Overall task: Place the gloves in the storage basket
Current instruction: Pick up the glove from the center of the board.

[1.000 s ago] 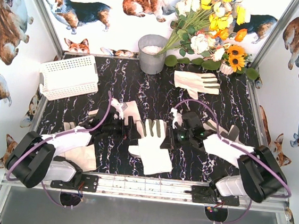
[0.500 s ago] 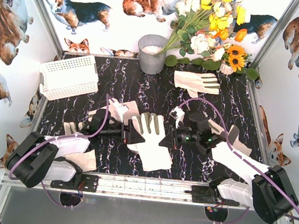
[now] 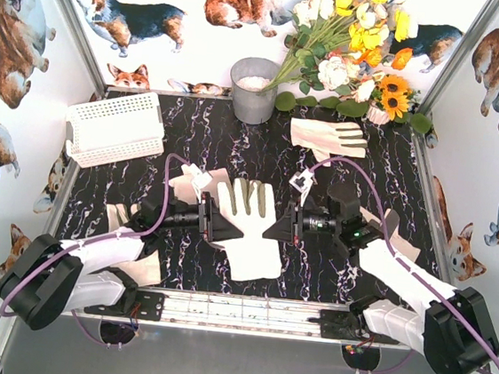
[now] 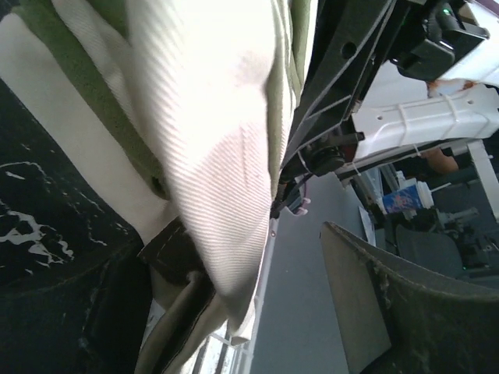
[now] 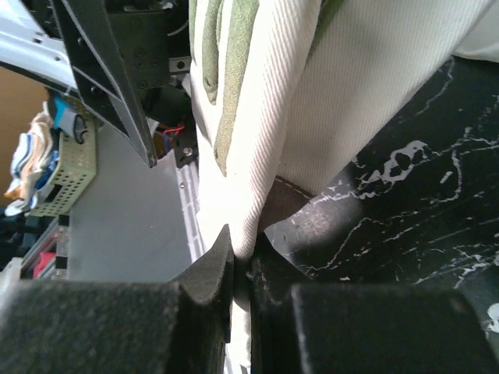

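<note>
1 glove (image 3: 245, 227), cream with grey-green finger patches, is spread between the 2 arms, well to the right of the storage basket (image 3: 115, 128) and on its near side, cuff end pointing away from the basket. Whether the cuff rests on the counter (image 3: 236, 145): cannot tell. Right fingers (image 5: 204, 312): narrow, pinched on a fold at the glove's edge, with only a thin sliver of cloth between the pads. Left fingers (image 4: 390, 312): apart, 1 pad well clear of the fabric, the glove sagging in the gap toward the other side; whether that side bears on the cloth, cannot tell. A second glove (image 3: 329, 137) lies far to the right of the basket, past a grey bucket (image 3: 253, 94). A third glove (image 3: 189, 181) lies between the held glove and the basket. Risks, as judged: (1) the right grip is on an edge fold only, so a quick swing toward the basket could pull the cloth free and drop it short. (2) With 2 arms on 1 limp glove, uneven motion could stretch it until 1 side slips. (3) The glove looks nearly as long as the basket, so a trailing cuff could drape over the lattice rim and hang outside. (4) Low-hanging cloth could snag and drag the third glove on the way.
</note>
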Robot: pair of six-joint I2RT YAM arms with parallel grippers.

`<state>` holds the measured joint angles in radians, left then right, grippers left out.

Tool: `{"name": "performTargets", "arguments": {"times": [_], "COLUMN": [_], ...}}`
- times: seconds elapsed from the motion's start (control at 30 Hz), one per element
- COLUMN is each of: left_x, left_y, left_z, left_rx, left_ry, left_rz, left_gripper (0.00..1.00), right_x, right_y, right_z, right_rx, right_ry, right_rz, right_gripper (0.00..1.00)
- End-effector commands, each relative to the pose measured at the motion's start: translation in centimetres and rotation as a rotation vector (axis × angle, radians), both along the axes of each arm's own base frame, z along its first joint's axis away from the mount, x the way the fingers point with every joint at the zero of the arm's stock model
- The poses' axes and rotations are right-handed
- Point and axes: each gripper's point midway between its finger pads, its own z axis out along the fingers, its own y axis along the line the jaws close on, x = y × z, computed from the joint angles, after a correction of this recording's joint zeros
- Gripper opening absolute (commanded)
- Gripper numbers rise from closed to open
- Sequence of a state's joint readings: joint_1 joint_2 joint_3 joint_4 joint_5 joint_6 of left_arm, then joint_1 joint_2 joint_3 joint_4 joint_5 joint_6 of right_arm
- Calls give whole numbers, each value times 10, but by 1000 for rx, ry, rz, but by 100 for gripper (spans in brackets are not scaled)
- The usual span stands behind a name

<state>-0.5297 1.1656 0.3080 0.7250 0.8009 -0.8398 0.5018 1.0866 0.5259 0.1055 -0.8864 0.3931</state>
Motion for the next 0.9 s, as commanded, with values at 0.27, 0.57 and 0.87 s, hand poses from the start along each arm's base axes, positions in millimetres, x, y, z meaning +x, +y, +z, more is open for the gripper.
{"name": "performTargets", "arguments": {"times": [0.27,0.57,0.87], "left_x": [-24,-24,-26], "left_y": [-15,-12,-12], "left_z": [34,29,16], "left_rx": [-87,-71,13], "left_ry": [-19,0,35], "left_rz": [-145,-95,-112], "left_gripper": [75,33,15], "right_x": [-15,-1,9], "right_y": [5,0,-8], "right_z": [75,64,54], "right_rx": [182,109,4], "right_ry": [-124,-170,-194], "right_rz": [165,61,7], "right_gripper": [0,0,0]}}
